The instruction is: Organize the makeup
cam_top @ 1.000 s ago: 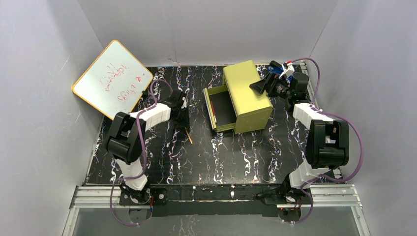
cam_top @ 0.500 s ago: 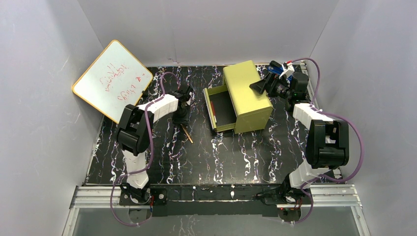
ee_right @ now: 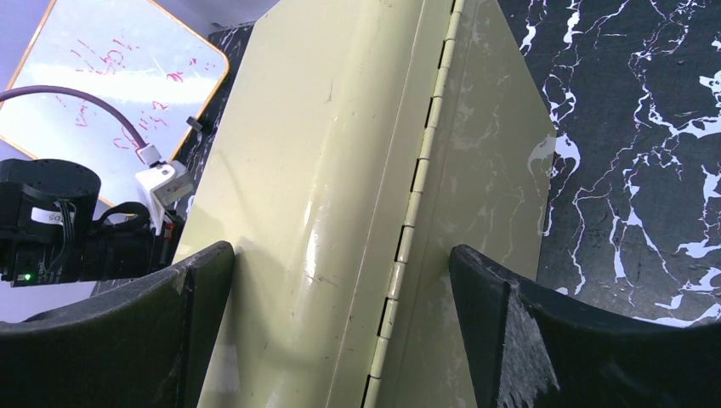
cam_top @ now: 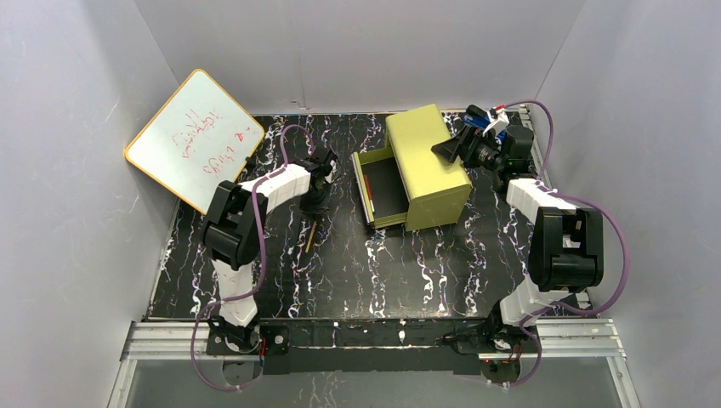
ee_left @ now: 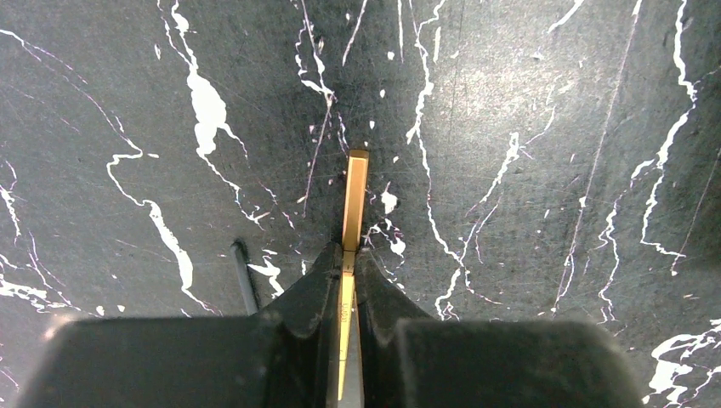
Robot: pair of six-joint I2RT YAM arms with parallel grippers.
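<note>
On the black white-veined table (cam_top: 408, 272), enclosed by grey walls (cam_top: 357, 51), an orange stick (ee_left: 355, 195) is pinched by the left gripper (ee_left: 344, 272), and the right gripper (ee_right: 340, 280) is spread wide at the yellow-green box (ee_right: 340, 127).

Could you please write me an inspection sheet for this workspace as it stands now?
Surface: black marble-pattern tabletop with white veins, finely scratched.
Job's things: thin orange pencil-like stick clamped by its end; red-and-white pencil in the open drawer.
Clutter: yellow-green drawer box, drawer pulled open; thin grey rod lying by the left finger.
Grippers: left gripper shut on the stick; right gripper open, jaws either side of the box's hinged edge.
Cables: purple cables looping along both arms.
Surroundings: yellow-rimmed whiteboard leaning against left wall.
</note>
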